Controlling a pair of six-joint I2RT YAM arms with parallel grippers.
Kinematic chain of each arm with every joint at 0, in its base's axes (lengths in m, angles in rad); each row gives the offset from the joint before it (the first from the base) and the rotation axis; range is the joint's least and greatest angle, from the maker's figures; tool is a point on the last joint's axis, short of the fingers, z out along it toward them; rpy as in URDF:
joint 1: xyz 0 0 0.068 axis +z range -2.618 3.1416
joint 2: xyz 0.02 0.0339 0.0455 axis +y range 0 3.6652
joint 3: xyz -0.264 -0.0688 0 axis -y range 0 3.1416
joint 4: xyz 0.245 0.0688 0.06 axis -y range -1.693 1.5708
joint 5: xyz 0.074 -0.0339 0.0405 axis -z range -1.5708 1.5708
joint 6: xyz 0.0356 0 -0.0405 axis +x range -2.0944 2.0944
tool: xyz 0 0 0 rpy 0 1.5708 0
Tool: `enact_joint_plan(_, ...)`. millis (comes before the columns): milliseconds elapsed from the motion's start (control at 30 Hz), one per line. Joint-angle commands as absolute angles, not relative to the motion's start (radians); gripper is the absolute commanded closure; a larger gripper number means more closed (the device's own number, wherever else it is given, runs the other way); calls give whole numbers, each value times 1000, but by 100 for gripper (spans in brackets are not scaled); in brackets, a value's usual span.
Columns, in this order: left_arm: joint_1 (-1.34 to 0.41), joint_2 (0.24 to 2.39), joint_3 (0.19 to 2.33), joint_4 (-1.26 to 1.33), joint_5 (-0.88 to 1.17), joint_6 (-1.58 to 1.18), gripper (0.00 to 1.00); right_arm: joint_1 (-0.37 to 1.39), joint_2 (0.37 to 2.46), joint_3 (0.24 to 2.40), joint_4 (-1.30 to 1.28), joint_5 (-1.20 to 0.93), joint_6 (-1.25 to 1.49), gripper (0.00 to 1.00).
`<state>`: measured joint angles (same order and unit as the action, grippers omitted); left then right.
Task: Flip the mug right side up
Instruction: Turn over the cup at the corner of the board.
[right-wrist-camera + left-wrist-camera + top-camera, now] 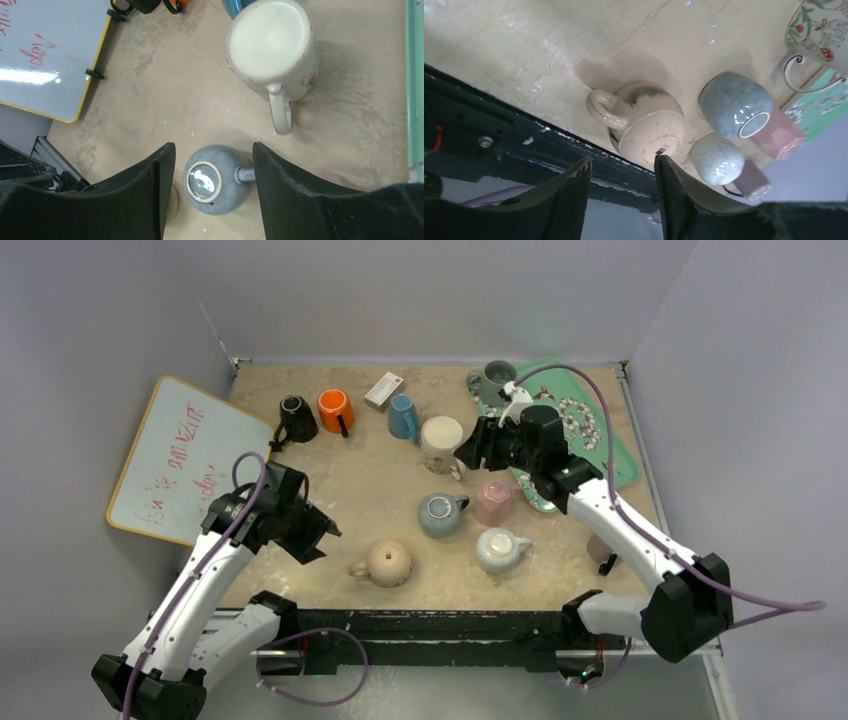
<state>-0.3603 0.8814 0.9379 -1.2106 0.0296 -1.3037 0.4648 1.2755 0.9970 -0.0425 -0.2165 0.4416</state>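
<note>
Approach is the step in hand; nothing is gripped yet. Left gripper (316, 539) hangs at the near left of the sandy tabletop (360, 470), jaws apart and empty, aimed at the rounded tan ceramic mug (388, 563), which sits base-up by the near edge with its handle to the left. Right gripper (478, 450), also parted and empty, hovers by the handle of the large white patterned mug, behind the round blue-grey glazed mug (215, 180), base-up mid-table. Which mug is meant I cannot tell. The next move likely calls for descending around one mug, closing, lifting and rolling it over.

Pale grey walls (420, 290) box in scuffed tan tabletop (370, 470); soft even light
</note>
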Motion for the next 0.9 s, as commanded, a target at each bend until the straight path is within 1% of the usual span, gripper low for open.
enact_joint_plan(0, -357, 819, 892, -1264, 108, -1535, 52, 468, 1180, 944, -53, -176, 416, 40)
enact_joint_plan(133, -357, 809, 802, -1180, 167, -1602, 52, 467, 1133, 927, -39, -159, 414, 40)
enact_joint_plan(267, -359, 864, 745, -1135, 186, -1625, 51, 468, 1120, 926, -34, -162, 413, 40)
enact_joint_plan(433, -365, 918, 659, -1015, 241, -1651, 50, 468, 1122, 909, -20, -176, 425, 40)
enact_joint_plan(567, -379, 969, 642, -983, 230, -1675, 49, 468, 1127, 896, -9, -186, 433, 40)
enact_joint_plan(867, -402, 1034, 607, -899, 208, -1742, 49, 468, 1120, 891, -7, -199, 438, 40)
